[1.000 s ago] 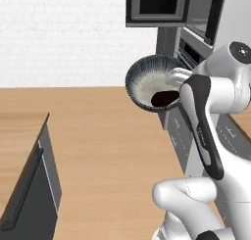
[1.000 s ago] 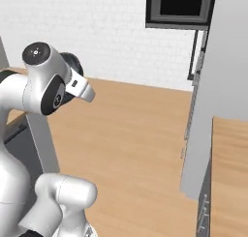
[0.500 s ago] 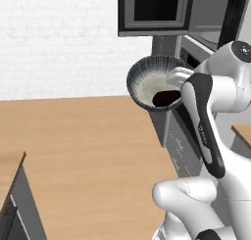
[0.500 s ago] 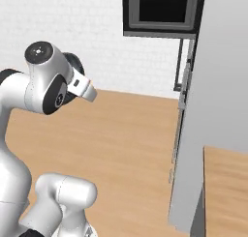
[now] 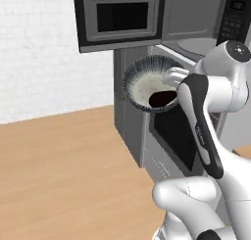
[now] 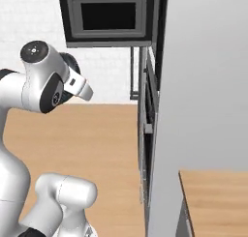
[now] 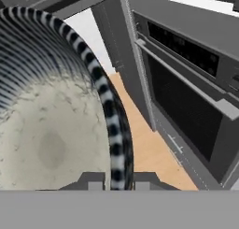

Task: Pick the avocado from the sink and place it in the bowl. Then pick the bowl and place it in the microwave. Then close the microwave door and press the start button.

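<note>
The bowl [image 5: 146, 83], streaked blue-grey outside and pale inside, hangs tilted in the air in front of the oven column. The near-black avocado [image 5: 162, 99] lies against its lower side. My gripper [image 7: 118, 180] is shut on the bowl's rim [image 7: 113, 125], one fingertip inside and one outside. Above and behind the bowl, the microwave [image 5: 206, 23] stands with its grey cavity and turntable [image 5: 198, 46] showing. The microwave door [image 5: 120, 17] is swung out to the left. The keypad strip [image 5: 235, 16] is at the right. The sink is out of view.
Below the microwave is the glass-fronted oven [image 7: 186, 111] with its bar handle [image 7: 184, 76]. A tall grey cabinet side [image 6: 203, 86] and a wooden counter corner [image 6: 218, 197] are at the right. Wooden floor [image 5: 59, 170] and a white brick wall [image 5: 34, 53] lie to the left.
The base has driven, so the whole scene shifted: the microwave and oven column are now much closer and larger. The bowl with the avocado stays held in the gripper.
</note>
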